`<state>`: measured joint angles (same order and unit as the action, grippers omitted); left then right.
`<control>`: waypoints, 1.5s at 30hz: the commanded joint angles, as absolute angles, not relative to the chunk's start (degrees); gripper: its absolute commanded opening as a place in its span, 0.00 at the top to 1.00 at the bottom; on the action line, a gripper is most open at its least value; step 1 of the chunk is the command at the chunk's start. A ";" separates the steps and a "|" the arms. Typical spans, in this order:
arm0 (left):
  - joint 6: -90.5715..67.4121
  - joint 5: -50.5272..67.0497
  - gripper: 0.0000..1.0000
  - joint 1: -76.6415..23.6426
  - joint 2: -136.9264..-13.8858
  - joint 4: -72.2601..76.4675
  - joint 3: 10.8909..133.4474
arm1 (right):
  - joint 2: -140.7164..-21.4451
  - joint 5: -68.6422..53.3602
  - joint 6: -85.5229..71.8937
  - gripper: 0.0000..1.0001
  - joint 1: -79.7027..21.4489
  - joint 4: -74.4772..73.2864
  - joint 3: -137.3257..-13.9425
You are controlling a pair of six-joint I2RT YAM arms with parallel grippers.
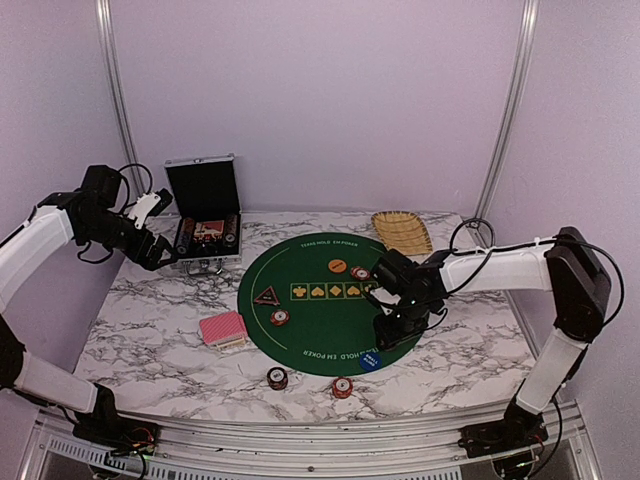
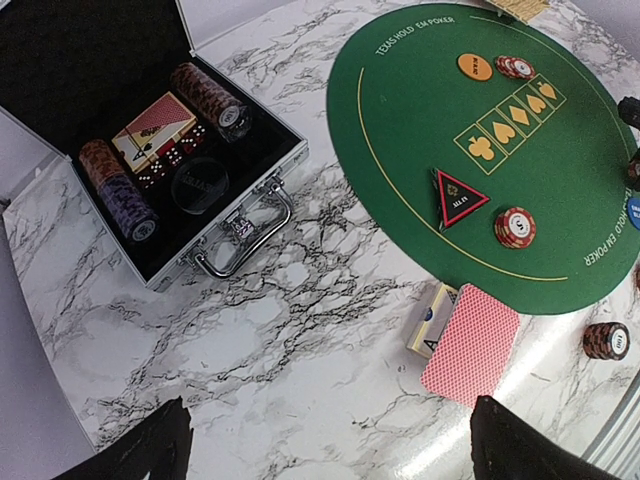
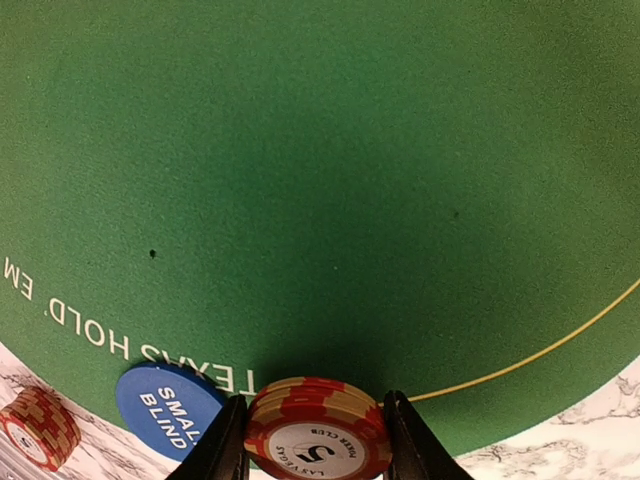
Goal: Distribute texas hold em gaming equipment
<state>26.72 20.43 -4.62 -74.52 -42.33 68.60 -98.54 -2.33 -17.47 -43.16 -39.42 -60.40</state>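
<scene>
My right gripper [image 3: 318, 445] is shut on a short stack of red-and-tan poker chips [image 3: 318, 420], held low over the near right part of the green poker mat [image 1: 310, 335]. A blue "small blind" disc [image 3: 165, 405] lies just left of it at the mat's edge. On the mat lie an orange disc [image 2: 475, 66], a chip stack [image 2: 515, 67], a black triangular marker [image 2: 458, 196] and another chip stack [image 2: 515, 226]. Red-backed cards [image 2: 472, 343] rest on the marble left of the mat. My left gripper [image 2: 330, 450] hangs open over bare marble near the case, holding nothing.
The open silver case [image 2: 290, 160] at the back left holds chip rolls, a card box and dice. A tan woven tray [image 1: 402, 232] sits at the back right. Two chip stacks [image 1: 277, 378] [image 1: 342, 386] stand on the marble near the front edge.
</scene>
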 commanded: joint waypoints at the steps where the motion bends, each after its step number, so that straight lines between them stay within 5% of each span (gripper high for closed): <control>1: 27.66 20.09 0.01 -4.82 -73.21 -44.23 68.42 | -99.23 -3.75 -17.17 0.70 -42.93 -37.16 -59.55; 6: 27.70 20.06 0.01 -4.83 -73.21 -44.21 68.47 | -99.40 -4.39 -17.15 0.66 -42.92 -36.91 -58.89; 12: 27.73 20.15 0.01 -4.83 -72.96 -44.25 68.51 | -99.80 -3.11 -16.94 0.46 -42.96 -38.18 -59.90; 24: 27.72 20.15 0.01 -4.83 -72.60 -44.26 68.72 | -98.22 2.80 -16.53 0.44 -43.57 -44.76 -68.19; 45: 27.60 20.01 0.01 -4.83 -73.00 -44.28 68.42 | -115.72 0.71 -16.83 0.17 -69.06 -49.56 -99.11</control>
